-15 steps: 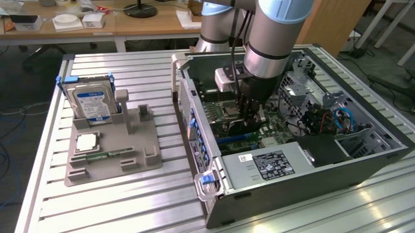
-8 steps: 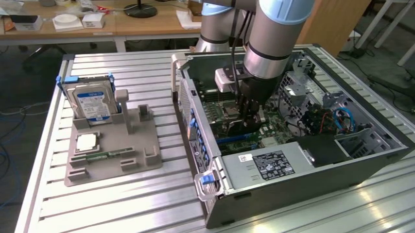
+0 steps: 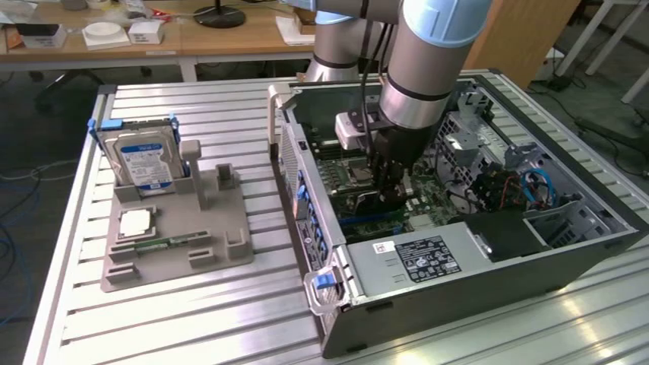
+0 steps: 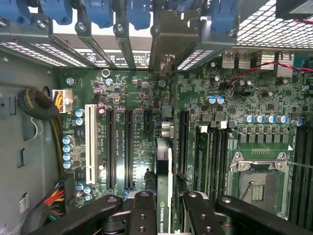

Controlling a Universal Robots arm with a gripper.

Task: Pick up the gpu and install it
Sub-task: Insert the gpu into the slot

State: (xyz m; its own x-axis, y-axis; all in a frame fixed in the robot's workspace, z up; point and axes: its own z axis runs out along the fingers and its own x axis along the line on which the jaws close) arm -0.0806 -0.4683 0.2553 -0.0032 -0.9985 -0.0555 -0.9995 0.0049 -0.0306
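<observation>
Jaws clamp gpu [image 4: 163,196] edge-on between motherboard slots [image 4: 128,147]

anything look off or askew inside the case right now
Nothing stands out. The gpu hangs straight, edge-on in the gripper above the motherboard; no loose or damaged parts show around it.

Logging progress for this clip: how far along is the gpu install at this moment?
Done: the gpu has been picked up and is inside the open computer case. In hand: the tool grips it edge-on, just above the expansion slots of the motherboard. Left: seating and release. The tool is closed on the card, and whether its edge has entered a slot cannot be told.
</observation>
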